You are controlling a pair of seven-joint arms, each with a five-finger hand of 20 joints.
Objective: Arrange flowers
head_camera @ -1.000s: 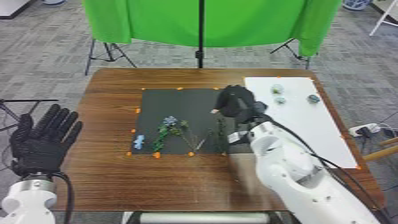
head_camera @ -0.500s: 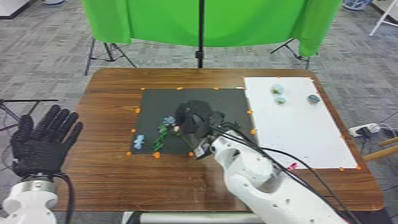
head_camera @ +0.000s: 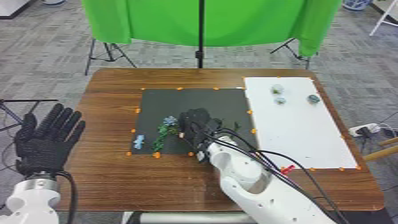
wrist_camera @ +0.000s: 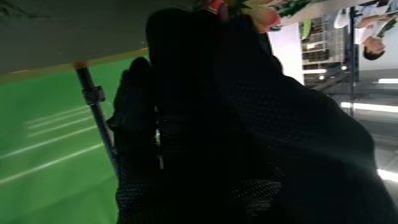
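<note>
We couldn't tell if our right hand, mid-frame, was closed, but judged the flower light, fragile, best pinched below its petals.

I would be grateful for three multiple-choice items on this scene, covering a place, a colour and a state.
1. At which corner of the dark mat is the small light-blue piece?
A) far right
B) near left
C) far left

2. What colour is the cloth beyond the table?
A) green
B) red
C) white

3. How are the left hand's fingers?
A) curled
B) crossed
C) straight

1 B: it lies low at the mat's left.
2 A: the hanging cloth is green.
3 C: they extend from the palm.
</note>
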